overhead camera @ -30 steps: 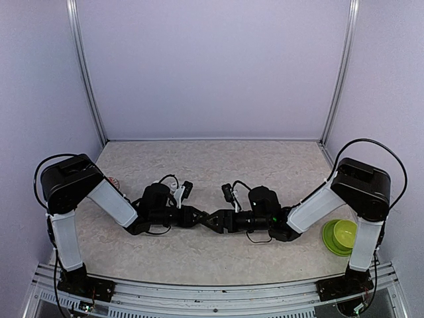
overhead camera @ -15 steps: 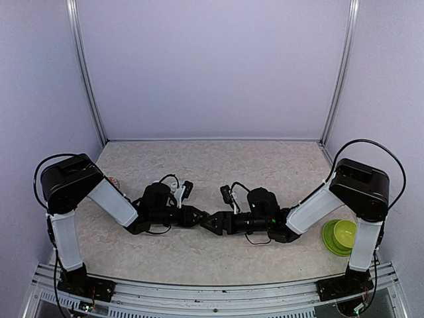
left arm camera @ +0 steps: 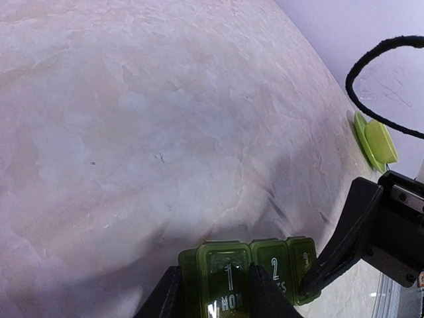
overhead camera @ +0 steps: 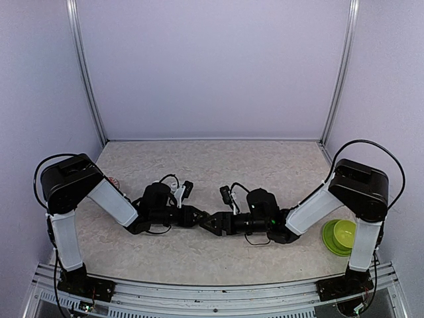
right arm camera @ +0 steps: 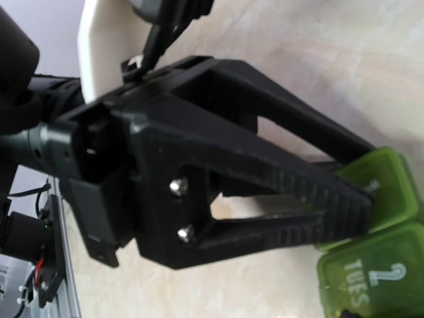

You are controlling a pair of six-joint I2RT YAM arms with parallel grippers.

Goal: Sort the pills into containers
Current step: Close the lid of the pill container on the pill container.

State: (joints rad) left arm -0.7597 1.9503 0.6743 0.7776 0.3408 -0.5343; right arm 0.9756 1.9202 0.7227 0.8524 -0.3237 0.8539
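Top external: left end effector (overhead camera: 197, 217) and right end effector (overhead camera: 213, 223) tip to tip, middle of table (overhead camera: 218, 165).
Left wrist: green pill organizer (left arm camera: 265, 265), long axis pointing toward right arm; MON end pinched.
Right wrist: left jaws narrow across MON compartment; right jaws wide, gripping nothing.

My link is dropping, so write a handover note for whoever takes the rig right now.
Left gripper: shut on the MON end of the translucent green plastic weekly pill organiser.
Right gripper: jaws wide, one finger against the organiser by compartment 3; grip unclear.
Lime-green bowl: beside the right arm's base.
Done: organiser held. No pills in view; the three visible lids look closed.
Left: open lids, sort pills.
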